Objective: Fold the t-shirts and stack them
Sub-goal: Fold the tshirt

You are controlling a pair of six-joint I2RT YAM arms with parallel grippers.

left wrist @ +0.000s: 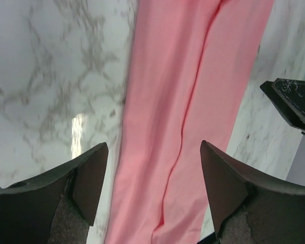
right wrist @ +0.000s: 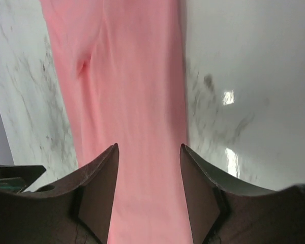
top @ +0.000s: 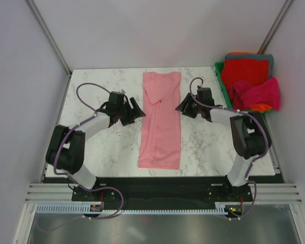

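Since the salmon-pink t-shirt (top: 160,127) lies mid-table (top: 101,147) as a narrow strip, long axis running 12 to 6 o'clock in the top view with the collar end at 12 and the hem at 6, the next fold probably has to go end over end along that axis. Left gripper (top: 136,117) sits at 9 o'clock of the strip, tips just beside its left edge. Right gripper (top: 182,111) sits at 3 o'clock, tips at the right edge, slightly further toward 12. Both are roughly level with the strip's upper middle and neither is clearly nearer. The hem corners lie toward 6 o'clock from both, the collar end toward 12. Left fingers (left wrist: 89,183) are spread wide, with cloth lying flat below the gap and nothing pinched. Right fingers (right wrist: 99,188) are also apart and released, with flat pink cloth in view between them and no grip. Can't tell how high either one rides above the cloth. The other t-shirts (top: 249,76), red, magenta, orange and teal-grey, are piled in the green bin (top: 221,76) at 2 o'clock, well apart from both grippers.
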